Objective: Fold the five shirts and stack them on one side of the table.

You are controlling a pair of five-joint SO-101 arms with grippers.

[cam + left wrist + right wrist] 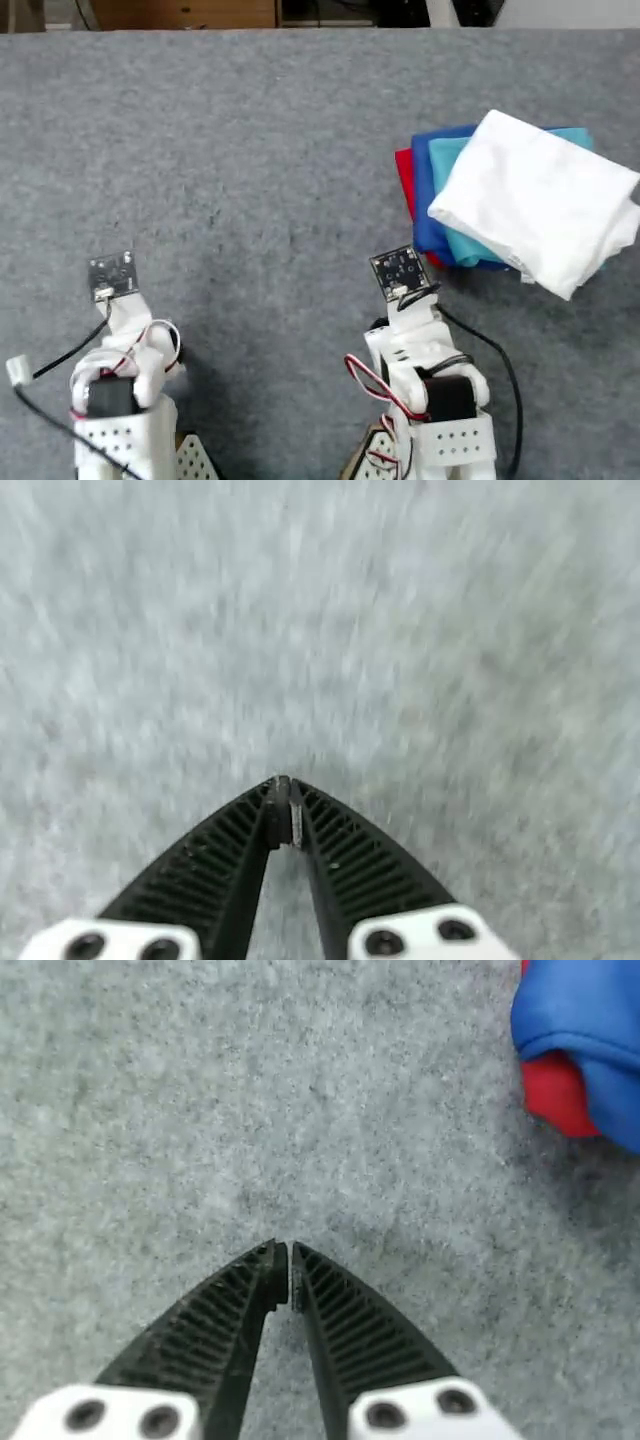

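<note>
Folded shirts (520, 200) lie stacked on the worktop (250, 150), right side (white on top). The cloth is surely soft and limp, probably best pinched at a folded edge. Left gripper (282, 802) and right gripper (290, 1265) are closed and empty.

You see a white shirt (535, 200), a teal shirt (450, 165), a blue shirt (422, 190) and a red shirt (404, 180), all plain. The table (250, 150) is speckled grey. The left gripper (283, 800) and right gripper (290, 1262) are ribbed black.
</note>
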